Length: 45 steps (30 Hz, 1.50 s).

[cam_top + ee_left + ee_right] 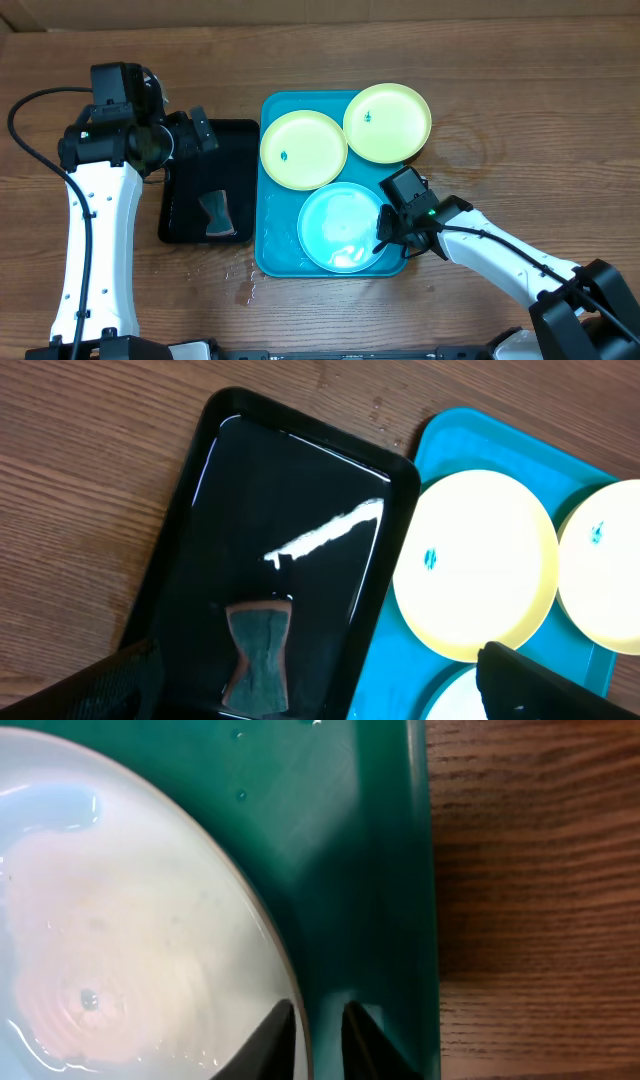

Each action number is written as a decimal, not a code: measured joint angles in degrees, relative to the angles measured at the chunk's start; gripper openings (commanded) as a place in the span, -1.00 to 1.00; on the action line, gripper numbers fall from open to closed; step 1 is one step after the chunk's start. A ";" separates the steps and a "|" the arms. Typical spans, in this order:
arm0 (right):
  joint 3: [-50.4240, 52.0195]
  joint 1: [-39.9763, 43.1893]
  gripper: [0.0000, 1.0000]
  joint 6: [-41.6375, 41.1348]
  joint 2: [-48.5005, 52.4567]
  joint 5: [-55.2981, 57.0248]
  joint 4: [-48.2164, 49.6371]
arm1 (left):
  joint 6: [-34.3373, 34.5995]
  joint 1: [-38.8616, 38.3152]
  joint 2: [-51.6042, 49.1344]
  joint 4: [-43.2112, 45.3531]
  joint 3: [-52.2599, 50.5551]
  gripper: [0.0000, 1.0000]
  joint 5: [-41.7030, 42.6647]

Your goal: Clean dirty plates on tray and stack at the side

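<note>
Right gripper [386,238] narrow, jaws straddling the rim of the light blue plate [340,225] lower center in the turquoise tray [275,235], clamp unclear; left gripper [197,135] wide over the black tray [180,210], upper left.

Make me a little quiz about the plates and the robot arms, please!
1. How many yellow plates are on the blue tray?
2. True or false: the sponge lies in the black tray.
3. The fingertips of the right gripper sit at the edge of which thing?
A. a yellow plate
B. the blue plate
C. the black tray

Key: 1. two. 2. true. 3. B.
</note>
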<state>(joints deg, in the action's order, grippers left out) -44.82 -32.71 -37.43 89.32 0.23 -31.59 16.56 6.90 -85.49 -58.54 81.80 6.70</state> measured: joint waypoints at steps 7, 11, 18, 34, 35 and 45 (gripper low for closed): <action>0.00 0.00 -0.51 -0.04 0.00 0.02 -0.07 | 0.02 0.00 0.00 0.00 0.00 0.99 0.00; 0.00 -0.02 -0.51 -0.07 0.00 -0.09 -0.74 | 0.02 0.00 0.00 0.00 0.00 1.00 0.00; 0.02 0.00 -0.88 -0.11 0.00 -0.37 -0.87 | 0.02 0.00 0.00 0.02 0.00 1.00 -0.02; 0.09 0.00 -0.64 -0.02 0.00 -0.83 -1.46 | 0.00 0.00 0.00 0.00 0.00 1.00 0.00; 0.09 0.00 -0.64 -0.02 0.00 -0.85 -1.42 | 0.00 0.00 0.00 0.00 0.00 1.00 0.00; 0.11 0.00 -0.66 -0.02 0.00 -0.85 -1.44 | 0.00 0.00 0.00 0.00 0.00 0.99 0.00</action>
<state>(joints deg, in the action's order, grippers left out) -44.71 -32.71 -37.45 89.32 -0.62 -33.04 16.56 6.90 -85.49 -58.54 81.80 6.70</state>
